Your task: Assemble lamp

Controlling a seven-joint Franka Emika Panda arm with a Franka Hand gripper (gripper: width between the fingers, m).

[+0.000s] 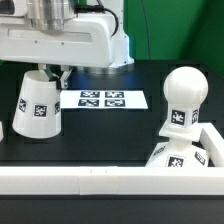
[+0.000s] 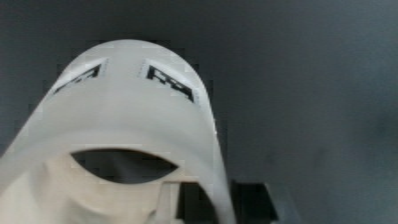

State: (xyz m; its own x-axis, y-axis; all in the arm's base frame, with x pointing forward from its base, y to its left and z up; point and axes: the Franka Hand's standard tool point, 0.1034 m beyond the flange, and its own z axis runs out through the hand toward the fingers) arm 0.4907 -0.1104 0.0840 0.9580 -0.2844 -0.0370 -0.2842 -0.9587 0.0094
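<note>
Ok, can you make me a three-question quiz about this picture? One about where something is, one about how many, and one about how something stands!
1. Where is the shade?
A. On the exterior view's left
B. On the exterior view's right
C. On top of the bulb

2. How many tags are on the marker board?
A. Two
B. Four
C. Six

3. How is the bulb standing?
A. Lying on its side
B. Upside down
C. Upright, ball on top

Answers:
1. A, as it sits left of the marker board.
2. B, as the tags are in two rows of two.
3. C, as its round ball is above its neck.
</note>
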